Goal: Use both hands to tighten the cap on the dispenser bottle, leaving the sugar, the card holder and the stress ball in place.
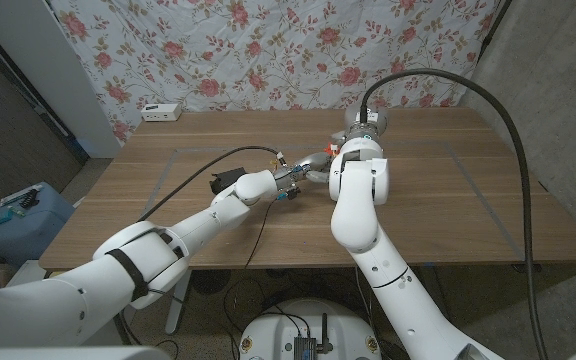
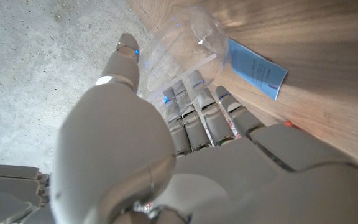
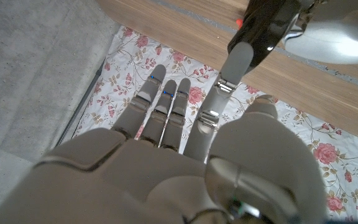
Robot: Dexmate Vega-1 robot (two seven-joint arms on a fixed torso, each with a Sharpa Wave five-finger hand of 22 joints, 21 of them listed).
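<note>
- Floral cloth (image 1: 268, 50) hangs behind the wooden table (image 1: 448, 200), and a grey concrete wall shows in both wrist views.
- Far to the left of the dispenser bottle, off the table, a blue box (image 1: 13, 215) sits on the floor.
- Also well left of the bottle, at the table's far edge, lies a small white box (image 1: 160, 112).
- From the bottom left the left arm (image 1: 178, 235) reaches across the table toward its middle, with a black cable looping above it.
- At the arm's end, the left hand (image 1: 298, 175) is at the bottle. In the left wrist view this hand (image 2: 166, 143) has its fingers (image 2: 197, 112) curled onto one side of the clear body and its thumb (image 2: 126, 53) raised on the other, so it grips the bottle.
- Clear plastic is all that can be made out of the dispenser bottle (image 2: 188, 31), which is near the middle of the table. I cannot make out its cap.
- Just beside the bottle a blue printed packet (image 2: 258, 67) lies flat on the wood.
- Right of the bottle the right arm (image 1: 360, 195) rises from the bottom edge, its forearm covering the spot behind it.
- In its own wrist view the right hand (image 3: 166, 155) is released: the fingers (image 3: 166, 102) are stretched out straight, the thumb is apart from them, and it holds nothing.
</note>
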